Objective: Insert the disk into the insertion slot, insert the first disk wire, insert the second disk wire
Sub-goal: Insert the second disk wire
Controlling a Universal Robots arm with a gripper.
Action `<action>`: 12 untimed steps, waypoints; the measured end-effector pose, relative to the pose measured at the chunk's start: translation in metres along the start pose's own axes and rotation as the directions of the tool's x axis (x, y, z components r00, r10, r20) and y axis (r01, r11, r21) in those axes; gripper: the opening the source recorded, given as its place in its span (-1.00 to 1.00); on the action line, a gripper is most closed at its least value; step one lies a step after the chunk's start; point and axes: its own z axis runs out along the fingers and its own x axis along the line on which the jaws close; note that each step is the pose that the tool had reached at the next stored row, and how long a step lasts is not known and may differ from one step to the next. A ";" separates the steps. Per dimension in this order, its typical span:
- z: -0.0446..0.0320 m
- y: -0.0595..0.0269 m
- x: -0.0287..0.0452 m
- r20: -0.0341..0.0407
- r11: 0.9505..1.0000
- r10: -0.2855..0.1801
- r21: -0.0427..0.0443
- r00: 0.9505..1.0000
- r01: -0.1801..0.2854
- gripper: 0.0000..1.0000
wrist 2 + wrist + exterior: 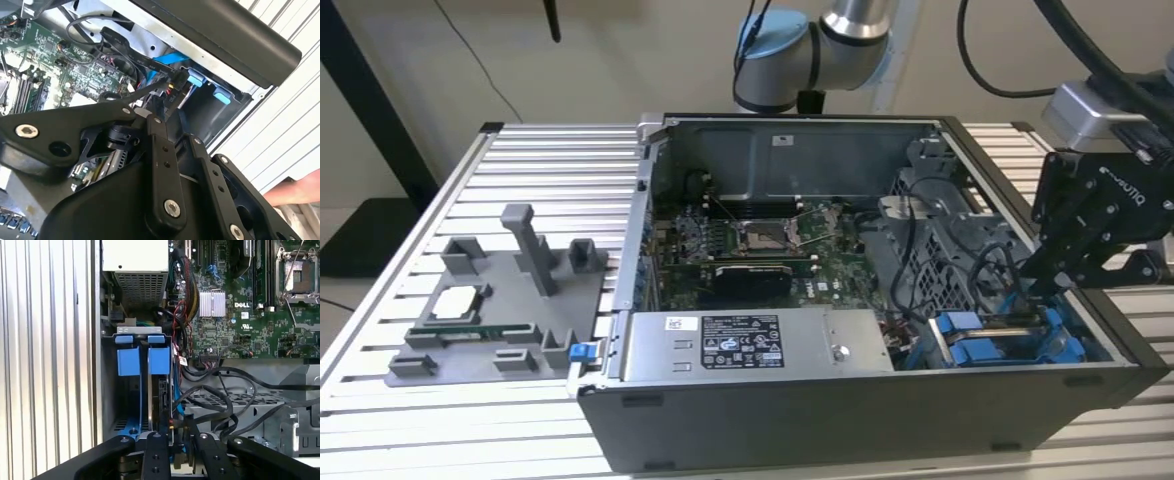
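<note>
The insertion slot (970, 350), a grey bay with blue rails, sits at the case's front corner on the exterior view's right. In the first wrist view the disk (163, 397) stands edge-on inside the insertion slot (129, 362), with its blue carrier tab beside the bay's tab. My gripper (1037, 283) hangs just over the bay. Its fingers (154, 455) are shut on a black connector (173, 426) of a red, yellow and black disk wire, held at the disk's edge. In the second wrist view the same connector (175, 85) sits at my gripper (167, 107), next to a blue flat cable (167, 60).
The grey power-supply box (754, 343) lies along the case's front, and the motherboard (747, 240) fills the middle. Black cables (220, 400) loop over the perforated cage beside the bay. A grey parts fixture (494, 310) stands on the slatted table. A person's hand (295, 192) shows outside the case.
</note>
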 end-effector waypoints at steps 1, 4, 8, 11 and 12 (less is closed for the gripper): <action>-0.0001 -0.0008 0.0000 0.000 1.000 -0.001 0.001 1.000 0.001 1.00; -0.0005 -0.0069 -0.0003 0.006 1.000 -0.009 0.002 1.000 0.009 1.00; -0.0009 -0.0151 -0.0006 0.017 1.000 -0.019 0.001 1.000 0.019 1.00; -0.0012 -0.0191 -0.0003 0.018 1.000 -0.022 0.001 1.000 0.022 1.00; -0.0012 -0.0191 -0.0001 0.018 1.000 -0.022 0.001 1.000 0.021 1.00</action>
